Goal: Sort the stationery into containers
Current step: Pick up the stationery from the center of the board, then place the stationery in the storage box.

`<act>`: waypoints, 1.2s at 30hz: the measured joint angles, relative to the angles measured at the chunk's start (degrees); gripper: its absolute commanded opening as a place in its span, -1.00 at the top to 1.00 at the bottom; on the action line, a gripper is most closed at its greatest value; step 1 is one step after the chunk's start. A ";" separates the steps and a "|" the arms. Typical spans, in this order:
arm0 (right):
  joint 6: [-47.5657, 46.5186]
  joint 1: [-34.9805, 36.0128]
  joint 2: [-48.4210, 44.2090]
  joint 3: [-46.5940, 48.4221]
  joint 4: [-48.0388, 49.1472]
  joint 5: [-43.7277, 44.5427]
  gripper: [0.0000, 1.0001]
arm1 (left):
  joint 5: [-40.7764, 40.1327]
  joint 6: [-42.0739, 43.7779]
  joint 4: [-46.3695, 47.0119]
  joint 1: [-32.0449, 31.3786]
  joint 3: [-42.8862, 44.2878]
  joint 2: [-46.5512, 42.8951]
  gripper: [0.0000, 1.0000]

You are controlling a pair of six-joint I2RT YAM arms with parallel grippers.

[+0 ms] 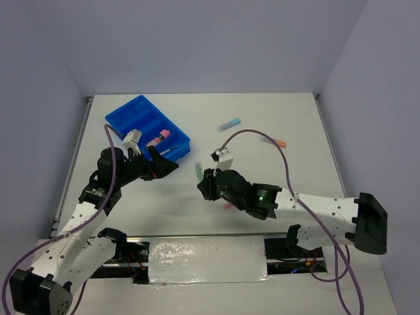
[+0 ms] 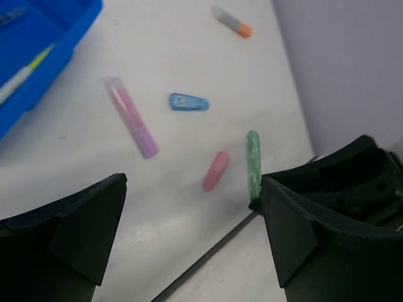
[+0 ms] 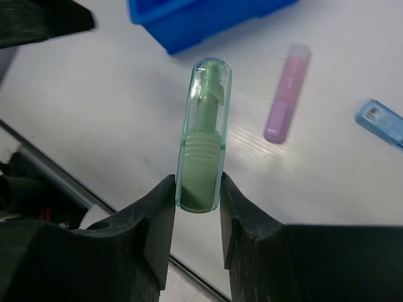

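At the middle of the table [image 1: 275, 111], just short of the near corner of the tray [image 1: 134, 111], the right fingers [image 3: 157, 217] pinch the green stick [image 3: 203, 145] by its blunt lower end alone, and most of its length juts free beyond the tips toward the tray. That short hold looks like the main risk: the casing appears smooth and rounded, so a quick swing or turn of the wrist could let the stick pivot between the pads or slide out, and it would likely land on the table short of the tray. The free end leads the way, so a low carry could knock it against the tray's wall and lever it loose. It hangs fully clear of the table. The left fingers [image 2: 82, 220] stand spread wide around nothing, close beside that same tray corner, near the line the right arm would probably take, so the two arms could collide there. A pink-purple stick [image 3: 286, 94], a blue piece [image 3: 381, 119], a pink stick [image 2: 215, 170] and, farther off, a grey-orange stick [image 2: 231, 21] lie loose on the table, and a sweeping arm might scatter them. A careless release could also leave the stick straddling a divider.
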 measured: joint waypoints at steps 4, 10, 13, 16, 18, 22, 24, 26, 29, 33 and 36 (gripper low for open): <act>-2.25 1.09 -2.73 -0.98 6.10 -0.90 1.00 | 2.67 -5.16 6.38 -1.20 -0.94 0.00 -0.92; -5.25 1.07 -0.04 1.29 10.01 -3.89 1.00 | 4.26 -9.51 13.03 -3.80 -0.94 1.66 -0.69; -6.27 1.16 1.81 3.17 11.61 -4.79 1.00 | 4.04 -10.38 13.53 -5.07 -0.92 3.67 -0.57; -7.17 1.31 2.71 4.15 12.92 -5.29 1.00 | 3.54 -10.23 12.81 -5.95 -0.92 5.66 -0.51; -7.65 1.36 3.19 4.50 13.73 -5.62 0.99 | 3.37 -10.16 12.26 -6.21 -0.92 6.88 -0.24; -8.92 1.33 5.88 5.05 13.99 -5.53 0.86 | 4.68 -10.60 13.53 -6.62 0.11 9.11 1.00; -9.55 1.05 7.65 5.27 15.19 -5.11 -0.01 | 4.20 -9.18 12.76 -6.91 1.09 10.40 1.00; -9.79 0.37 8.41 5.27 15.98 -5.68 -0.35 | 3.32 -7.39 11.02 -6.75 3.04 12.31 1.00; -8.81 -0.68 7.98 5.16 15.76 -5.18 -0.46 | -3.26 -1.11 3.58 -6.88 9.44 15.19 1.00; -6.60 -3.06 1.46 0.52 13.38 -2.10 -0.49 | -19.21 8.31 -7.61 -6.91 23.08 21.84 1.00; -5.16 -4.39 -7.23 -4.37 9.97 0.68 -0.49 | -31.28 16.81 -11.32 -6.45 31.34 29.42 1.00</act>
